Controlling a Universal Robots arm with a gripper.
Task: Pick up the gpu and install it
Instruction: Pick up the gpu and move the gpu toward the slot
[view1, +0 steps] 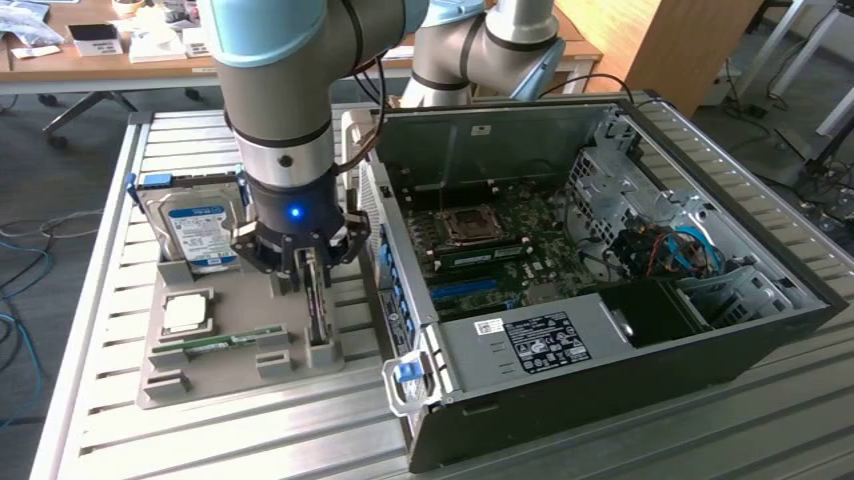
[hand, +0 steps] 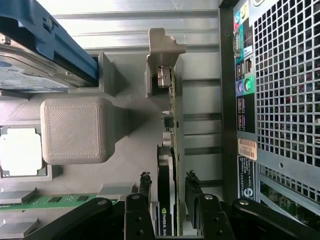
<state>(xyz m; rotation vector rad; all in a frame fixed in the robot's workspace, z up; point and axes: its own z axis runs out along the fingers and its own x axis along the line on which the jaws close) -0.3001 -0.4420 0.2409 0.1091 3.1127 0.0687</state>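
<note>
The gpu (view1: 318, 305) stands on edge in a slot of the grey holder (view1: 220, 385) on the exterior view's left, beside the open computer case (view1: 747, 330). My gripper (view1: 310, 265) hangs straight over it. In the wrist view the gpu (hand: 169, 145) shows edge-on, its black fan side toward the holder block. My gripper (hand: 167, 182) is open and straddles the card. One finger (hand: 144, 184) stands on each side, with a small gap to the card. The card still sits in the holder.
On the same holder are a silver hard drive (view1: 200, 230) with a blue-white label, a processor chip (view1: 187, 313) and a green memory stick (view1: 220, 342). Inside the case lies the motherboard (view1: 514, 245). The case's rear panel (hand: 285, 100) is close beside the card.
</note>
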